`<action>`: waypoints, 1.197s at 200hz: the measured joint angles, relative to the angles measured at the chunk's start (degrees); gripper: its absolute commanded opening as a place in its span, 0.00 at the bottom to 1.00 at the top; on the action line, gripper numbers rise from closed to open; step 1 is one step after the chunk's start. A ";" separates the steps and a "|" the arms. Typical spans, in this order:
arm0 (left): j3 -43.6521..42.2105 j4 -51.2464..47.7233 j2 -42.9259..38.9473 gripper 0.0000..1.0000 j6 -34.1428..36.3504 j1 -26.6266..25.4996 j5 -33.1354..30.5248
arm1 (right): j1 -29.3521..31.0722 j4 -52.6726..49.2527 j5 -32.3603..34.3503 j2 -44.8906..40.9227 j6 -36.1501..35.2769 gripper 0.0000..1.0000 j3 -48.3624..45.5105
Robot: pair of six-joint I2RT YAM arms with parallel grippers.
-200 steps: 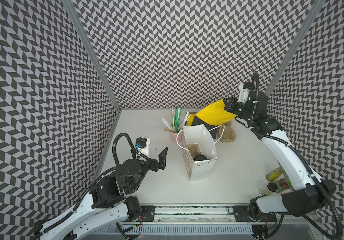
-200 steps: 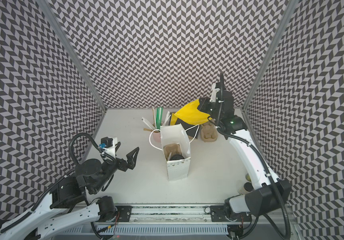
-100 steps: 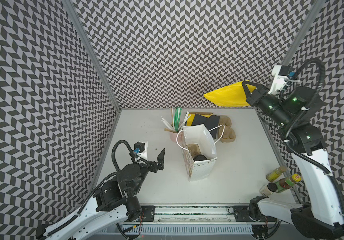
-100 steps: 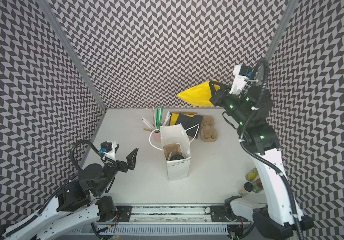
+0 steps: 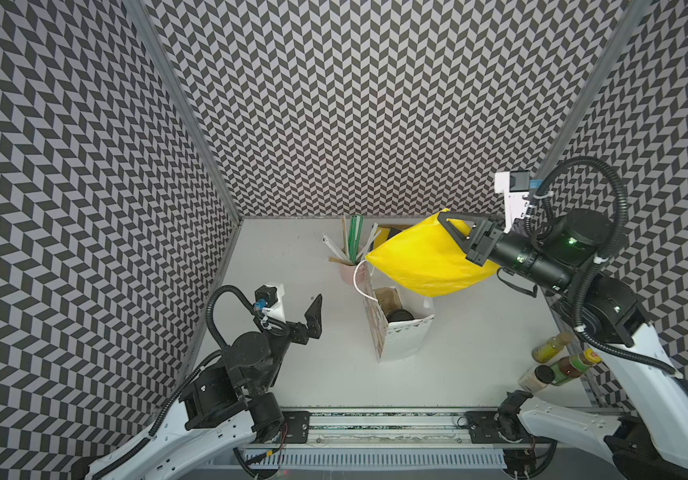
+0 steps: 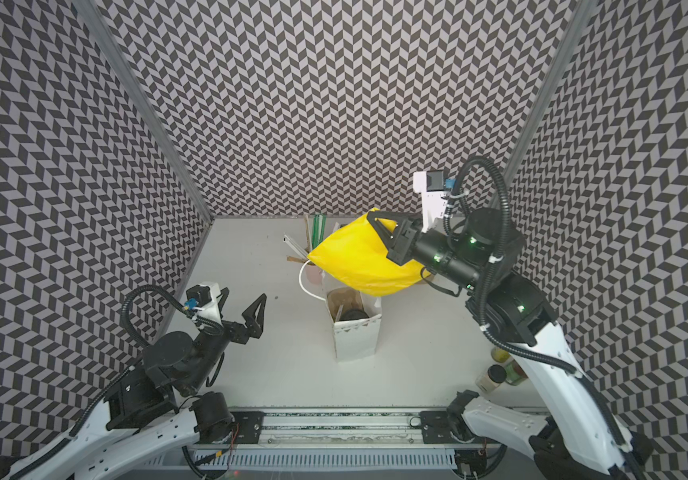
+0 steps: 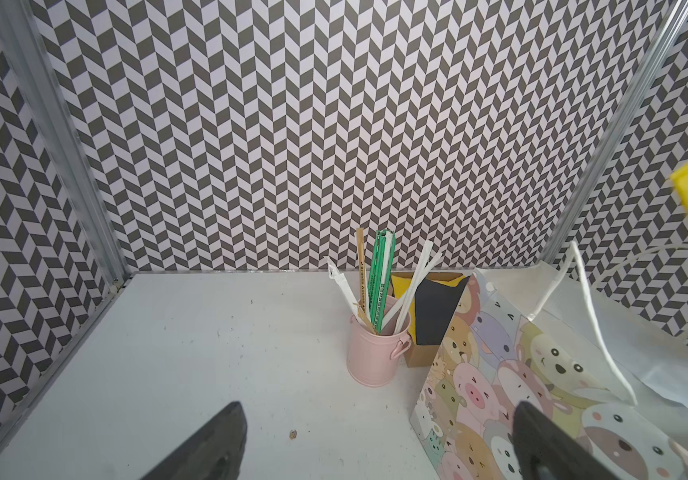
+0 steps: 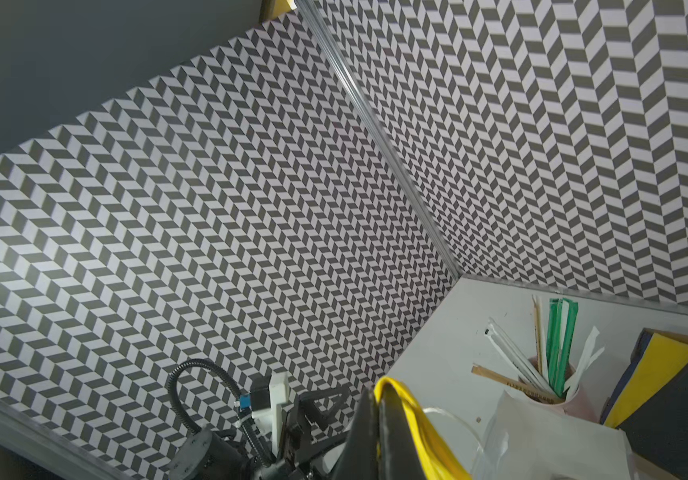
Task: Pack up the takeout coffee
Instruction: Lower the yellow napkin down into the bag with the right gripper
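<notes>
the tall white paper bag printed with cartoon animals stands upright near the middle of the white tabletop, its mouth open. the takeout coffee cup sits down inside the bag. only its round black plastic lid shows in both top views. a brown cardboard piece stands beside the lid at 11 o'clock, also inside the bag.

the right hand is clamped on the top edge of a soft bright yellow bag. the yellow bag hangs in the air over the 1 o'clock side of the paper bag and hides its far rim. whether the two touch cannot be told.

the left hand hovers at 9 o'clock of the paper bag, well apart from it. its black fingers are spread wide and hold nothing.

a small pink metal cup filled with paper-wrapped straws stands just beside the paper bag at 11 o'clock. at 12 o'clock, by the back wall, an open brown cardboard box holds yellow and black sheets. at 4 o'clock, by the tabletop's right edge, three small bottles stand close together.
</notes>
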 measured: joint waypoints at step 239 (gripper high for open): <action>-0.63 0.11 0.02 1.00 -0.04 0.00 0.24 | 19.02 -4.94 30.82 10.43 3.72 0.00 -19.54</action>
